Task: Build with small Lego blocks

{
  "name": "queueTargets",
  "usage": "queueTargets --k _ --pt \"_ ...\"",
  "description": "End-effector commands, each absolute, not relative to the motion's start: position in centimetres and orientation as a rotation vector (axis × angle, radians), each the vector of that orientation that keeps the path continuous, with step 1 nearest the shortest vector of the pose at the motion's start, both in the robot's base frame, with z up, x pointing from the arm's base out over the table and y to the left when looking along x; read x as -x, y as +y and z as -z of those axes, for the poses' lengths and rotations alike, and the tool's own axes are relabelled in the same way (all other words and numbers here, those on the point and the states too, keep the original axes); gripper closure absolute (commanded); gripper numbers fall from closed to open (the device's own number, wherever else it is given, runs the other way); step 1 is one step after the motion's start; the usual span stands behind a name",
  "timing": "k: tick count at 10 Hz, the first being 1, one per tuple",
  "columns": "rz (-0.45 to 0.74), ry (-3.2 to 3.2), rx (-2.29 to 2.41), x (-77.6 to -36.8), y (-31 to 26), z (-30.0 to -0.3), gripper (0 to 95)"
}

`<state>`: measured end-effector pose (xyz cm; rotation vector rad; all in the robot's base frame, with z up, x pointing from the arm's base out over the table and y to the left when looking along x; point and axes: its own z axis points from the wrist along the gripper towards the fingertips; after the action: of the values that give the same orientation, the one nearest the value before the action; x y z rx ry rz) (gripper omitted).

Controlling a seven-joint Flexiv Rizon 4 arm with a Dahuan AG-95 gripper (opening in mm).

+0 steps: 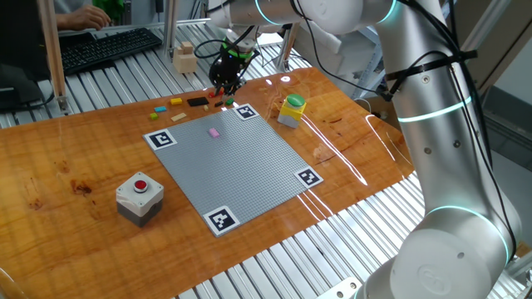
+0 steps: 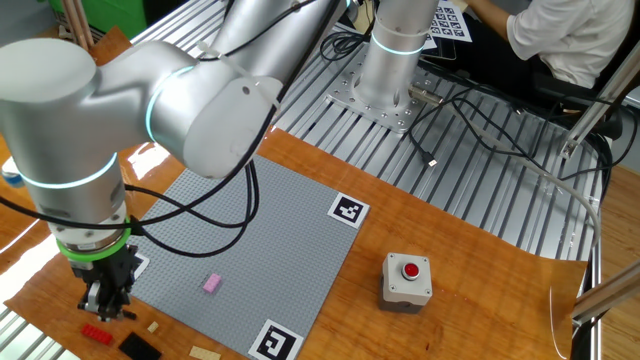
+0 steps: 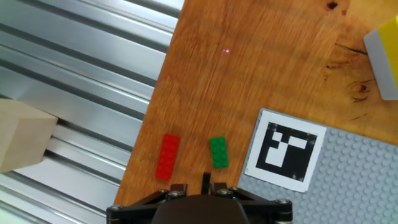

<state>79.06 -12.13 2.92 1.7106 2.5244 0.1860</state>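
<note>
red brick [image 3: 168, 157] | green brick [image 3: 218, 152] | lengthwise, parallel, toward jaws

Landmark: baseplate [image 1: 234, 162], flat on table [image 1: 75, 166]. One small brick [image 1: 214, 132] on baseplate, near far edge. Other loose bricks [image 1: 177, 102] on table beyond that edge. Button box [image 1: 139, 198] left of baseplate. Gripper [image 1: 224, 86] above far corner, over loose bricks.

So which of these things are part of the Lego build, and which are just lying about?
Part of the job: grey baseplate, pink brick on it, red brick, green brick, black brick.

Just lying about: red push button box, pale wooden block, yellow box with green top.
</note>
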Motion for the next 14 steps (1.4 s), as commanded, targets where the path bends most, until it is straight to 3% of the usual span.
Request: queueTargets --k 1,5,6,13,14 --pt "-0.191 2.524 -1.713 -79.1 -12.1 -2.8 95.0" --pt "-0.189 2.528 -1.704 -78.9 -12.2 -2.0 95.0" --pt "-0.192 2.529 -1.706 -78.8 -12.2 -1.8 76.0" --pt "-0.208 2.528 -1.697 -78.5 -12.2 -0.8 76.0" --pt "-0.208 2.530 -1.694 -78.5 -12.2 -0.8 95.0"
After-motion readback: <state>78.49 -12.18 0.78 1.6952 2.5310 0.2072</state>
